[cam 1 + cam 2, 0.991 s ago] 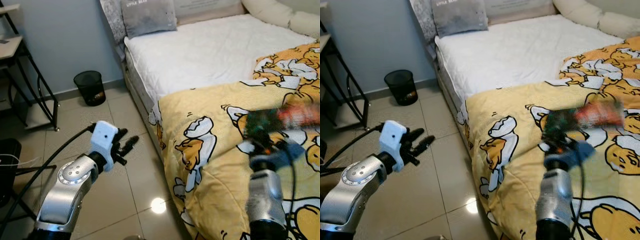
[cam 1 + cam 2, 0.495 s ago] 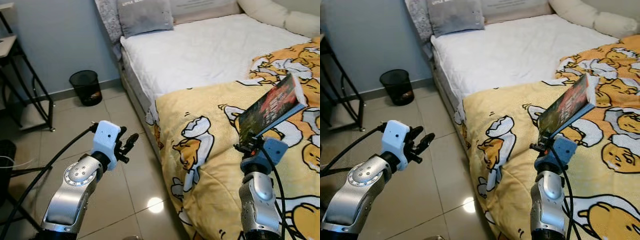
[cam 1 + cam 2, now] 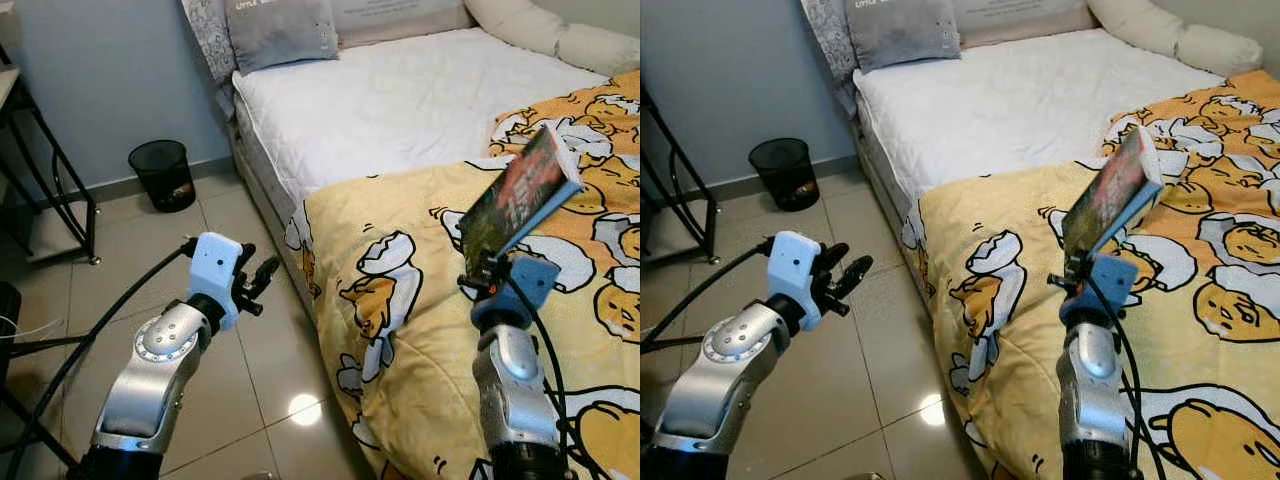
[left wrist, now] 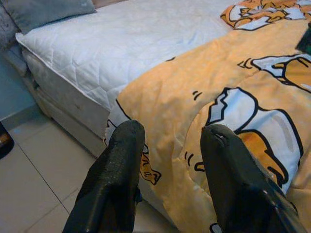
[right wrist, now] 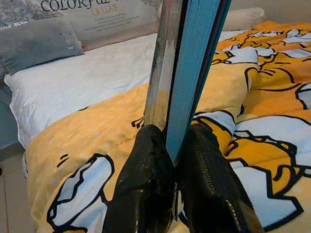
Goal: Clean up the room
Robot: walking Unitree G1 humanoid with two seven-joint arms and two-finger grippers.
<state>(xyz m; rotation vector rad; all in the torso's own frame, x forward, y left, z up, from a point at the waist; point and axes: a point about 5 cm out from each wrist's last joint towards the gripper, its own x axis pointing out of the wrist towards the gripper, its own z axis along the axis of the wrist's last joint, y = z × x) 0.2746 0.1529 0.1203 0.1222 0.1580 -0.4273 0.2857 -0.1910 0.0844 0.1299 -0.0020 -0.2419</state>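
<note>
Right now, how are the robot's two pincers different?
The right pincer is shut on a book, held up above the yellow blanket. The left pincer is open and holds nothing, out over the floor beside the bed. Both have two black fingers.

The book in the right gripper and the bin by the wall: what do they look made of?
Book: paper with a glossy printed cover that catches light, stacked page edges visible; right gripper clamps it. Bin: black, looks like perforated wire mesh, probably metal.
</note>
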